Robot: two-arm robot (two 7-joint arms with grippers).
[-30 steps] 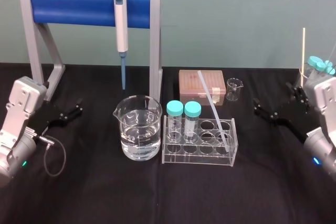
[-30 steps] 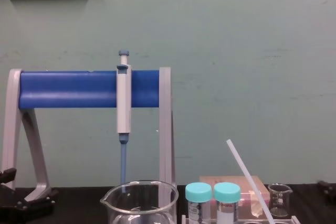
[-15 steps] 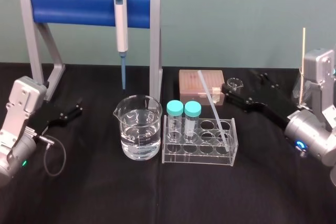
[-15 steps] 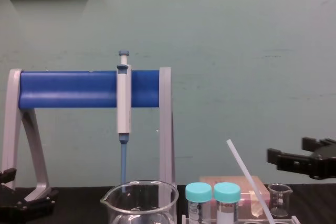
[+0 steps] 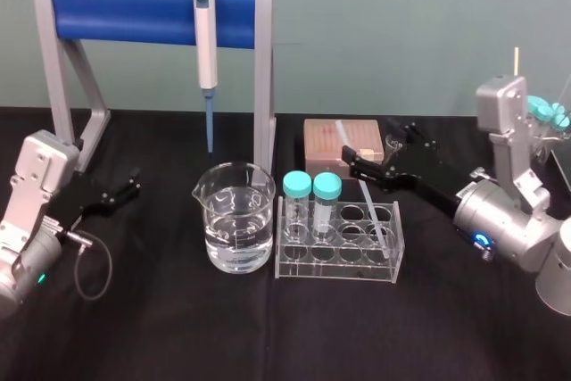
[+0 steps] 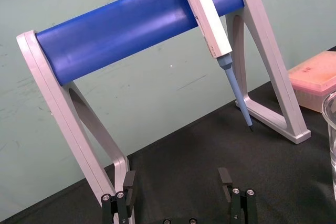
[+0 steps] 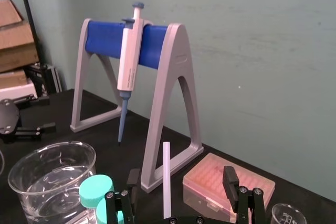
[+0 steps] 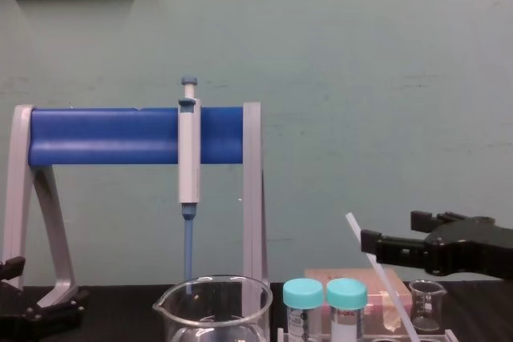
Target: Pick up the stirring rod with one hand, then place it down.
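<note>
The stirring rod [image 5: 370, 202] is a thin white translucent stick leaning in the clear tube rack [image 5: 339, 260], with its top tilted back over the pink box. It also appears in the chest view as a slanted rod [image 8: 394, 294]. My right gripper [image 5: 370, 151] reaches in from the right at the rod's upper part, well above the table [image 8: 390, 230]. In the right wrist view the rod [image 7: 166, 179] stands between the fingers of the right gripper [image 7: 180, 182], which is open and touches nothing. My left gripper [image 5: 134, 182] rests open at the left by the stand [image 6: 177, 182].
A grey-and-blue pipette [image 5: 206, 33] hangs on the blue-barred stand [image 5: 134, 11]. A beaker of water [image 5: 236, 220] stands left of the rack, which holds two teal-capped tubes [image 5: 312, 189]. Behind it are a pink tip box [image 5: 343, 144] and a small beaker [image 8: 426, 303].
My right arm has swung in from the table's right edge and risen, bringing its open gripper around the rod's upper part. The rod and the left arm have not moved.
</note>
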